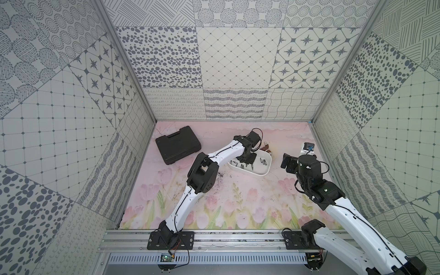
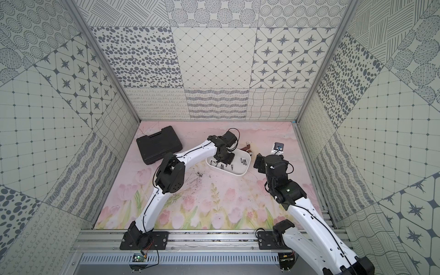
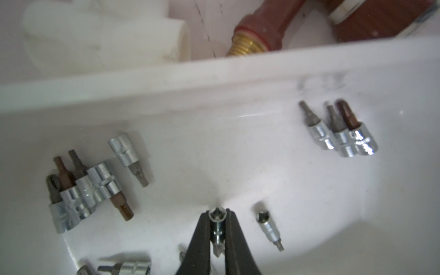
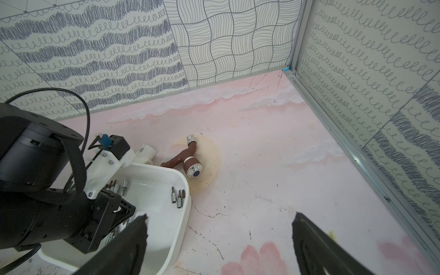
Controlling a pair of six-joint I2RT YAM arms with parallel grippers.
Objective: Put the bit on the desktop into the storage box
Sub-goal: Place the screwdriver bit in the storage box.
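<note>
In both top views the tulip-printed desktop (image 1: 238, 202) is filling the lower half of the frame. A small metal piece (image 2: 199, 174) is lying on it left of centre, too small to identify. Just past it, at mid-frame, the white box (image 1: 259, 172) is sitting on the desktop, and the left gripper (image 3: 217, 214) is reaching down inside it.

In the left wrist view, at bottom centre, its black fingers (image 3: 202, 238) are clamping a bit (image 3: 215, 215) between them. The bit is slim and chrome, showing a star-shaped recess at the fingertips and a pointed end further back. Whether it is touching the box floor cannot be told.

Other bits (image 3: 83, 190) are lying on the white floor around it: one just right, a cluster at left and three at upper right.

The right gripper (image 4: 219, 221) is hovering right of the box with its fingers standing wide apart, holding nothing.

Beyond the box rim a brown tap (image 4: 188, 159) is lying on the desktop. A black case (image 1: 177, 145) is resting at upper left.
</note>
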